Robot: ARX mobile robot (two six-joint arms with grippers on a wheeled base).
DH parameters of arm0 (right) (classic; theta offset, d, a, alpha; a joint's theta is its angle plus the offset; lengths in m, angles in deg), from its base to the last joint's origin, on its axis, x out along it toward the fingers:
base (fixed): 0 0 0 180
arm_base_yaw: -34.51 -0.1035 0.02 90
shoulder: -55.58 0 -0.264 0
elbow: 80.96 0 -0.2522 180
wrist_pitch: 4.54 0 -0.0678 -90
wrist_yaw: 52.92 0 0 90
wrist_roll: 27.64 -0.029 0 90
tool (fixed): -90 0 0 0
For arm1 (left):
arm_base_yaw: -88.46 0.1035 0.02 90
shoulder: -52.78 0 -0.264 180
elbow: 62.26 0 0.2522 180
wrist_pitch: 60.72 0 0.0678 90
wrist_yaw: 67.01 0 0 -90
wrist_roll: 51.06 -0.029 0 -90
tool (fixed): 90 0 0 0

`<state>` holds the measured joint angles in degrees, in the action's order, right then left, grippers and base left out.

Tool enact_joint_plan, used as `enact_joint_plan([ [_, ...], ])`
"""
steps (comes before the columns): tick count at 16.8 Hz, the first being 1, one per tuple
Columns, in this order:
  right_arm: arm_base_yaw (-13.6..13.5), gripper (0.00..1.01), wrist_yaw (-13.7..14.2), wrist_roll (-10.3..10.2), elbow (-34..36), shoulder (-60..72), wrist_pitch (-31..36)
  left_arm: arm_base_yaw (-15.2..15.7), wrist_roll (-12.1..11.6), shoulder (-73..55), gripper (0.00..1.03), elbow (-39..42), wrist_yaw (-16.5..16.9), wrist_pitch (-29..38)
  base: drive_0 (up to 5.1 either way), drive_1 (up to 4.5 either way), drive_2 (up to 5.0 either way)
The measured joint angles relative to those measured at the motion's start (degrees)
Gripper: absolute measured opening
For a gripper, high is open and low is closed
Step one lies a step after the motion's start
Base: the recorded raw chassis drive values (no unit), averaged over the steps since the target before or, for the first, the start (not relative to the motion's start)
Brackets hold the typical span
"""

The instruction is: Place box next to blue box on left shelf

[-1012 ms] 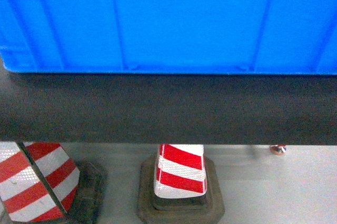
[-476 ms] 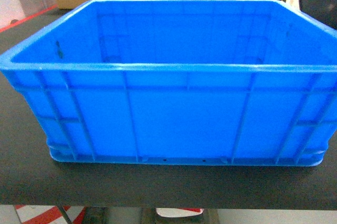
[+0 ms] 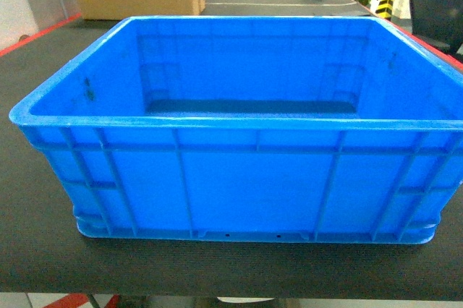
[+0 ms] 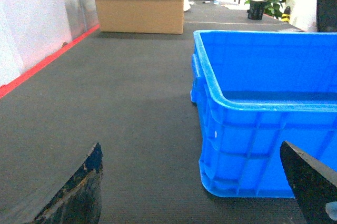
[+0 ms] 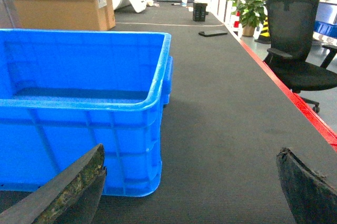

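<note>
One big blue box sits in the middle of the dark counter. Both grippers, left and right, have jaws wide open, holding nothing, near its front corners at 7 and 5 o'clock.

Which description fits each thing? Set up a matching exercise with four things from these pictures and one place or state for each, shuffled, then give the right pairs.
Things:
1. box
2. cardboard carton
3. office chair
4. potted plant

Descriptions:
A. beyond the table's red right edge
B. empty, on the dark mat
C. green, at the far right end
D. brown, far left on the table

Pairs: 1-B, 2-D, 3-A, 4-C
</note>
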<state>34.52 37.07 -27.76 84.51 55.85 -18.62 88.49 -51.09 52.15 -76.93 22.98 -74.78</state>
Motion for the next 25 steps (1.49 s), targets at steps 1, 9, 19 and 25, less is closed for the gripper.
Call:
enact_joint_plan([
  [1, 0.0, 0.98, 0.0, 0.0, 0.0, 0.0, 0.0, 0.0, 0.0, 0.0, 0.98, 0.0, 0.0, 0.0, 0.0, 0.0, 0.0],
  [9, 0.0, 0.98, 0.0, 0.0, 0.0, 0.0, 0.0, 0.0, 0.0, 0.0, 0.98, 0.0, 0.0, 0.0, 0.0, 0.0, 0.0],
  [19, 0.0, 0.98, 0.0, 0.0, 0.0, 0.0, 0.0, 0.0, 0.0, 0.0, 0.98, 0.0, 0.0, 0.0, 0.0, 0.0, 0.0],
  [25, 0.0, 0.98, 0.0, 0.0, 0.0, 0.0, 0.0, 0.0, 0.0, 0.0, 0.98, 0.0, 0.0, 0.0, 0.0, 0.0, 0.0],
])
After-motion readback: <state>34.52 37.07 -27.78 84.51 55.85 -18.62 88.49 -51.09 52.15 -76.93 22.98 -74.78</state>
